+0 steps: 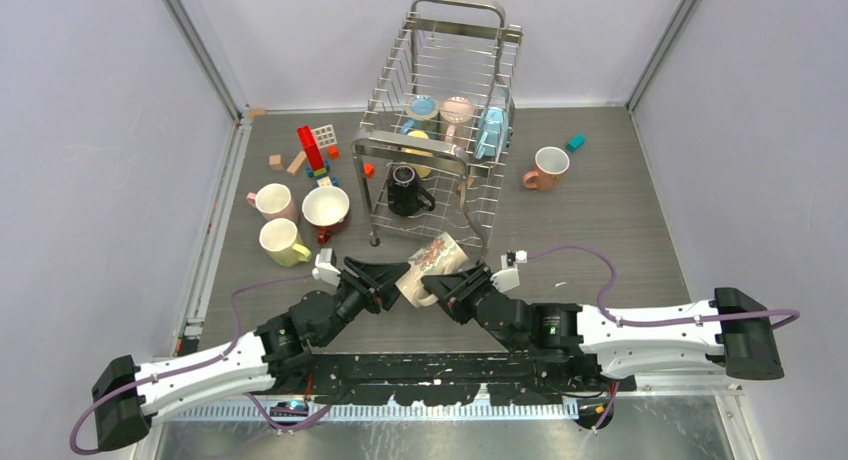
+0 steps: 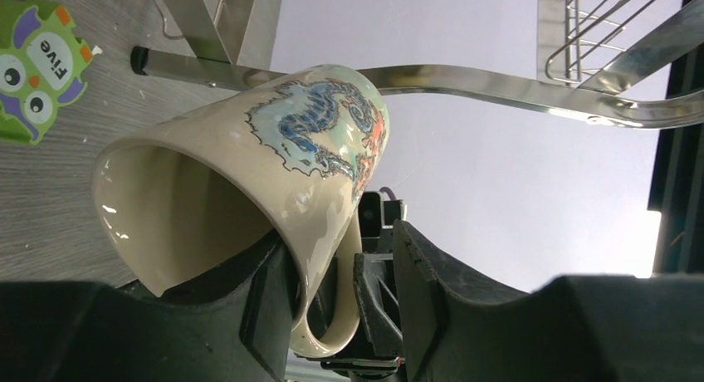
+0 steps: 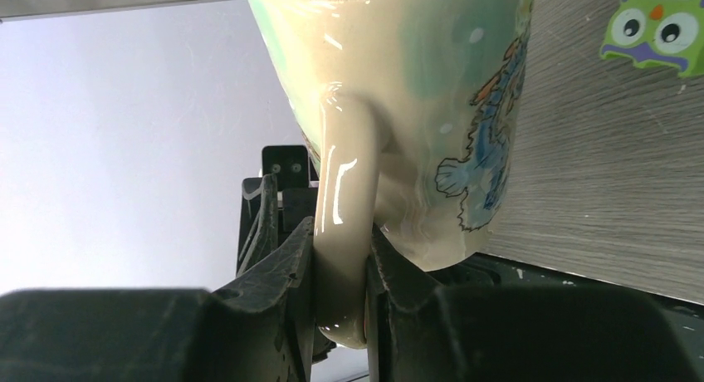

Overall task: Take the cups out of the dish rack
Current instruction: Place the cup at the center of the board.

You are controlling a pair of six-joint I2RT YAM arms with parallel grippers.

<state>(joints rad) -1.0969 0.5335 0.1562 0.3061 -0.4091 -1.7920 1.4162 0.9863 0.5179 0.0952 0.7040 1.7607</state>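
The dragon-printed cream mug (image 1: 435, 263) is held tilted over the worktop (image 1: 620, 210) towards its near edge, before the dish rack (image 1: 440, 70). Its handle is pinched by the right claw (image 3: 340, 266); the left claw (image 2: 340, 292) is spread around its rim and handle.

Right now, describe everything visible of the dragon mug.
The dragon mug is glossy cream ceramic, printed with a blue and orange dragon, flaring toward its rim. It is held tilted above the table, in front of the dish rack. The right gripper clamps its loop handle; the left gripper straddles its wall, not visibly clamped.
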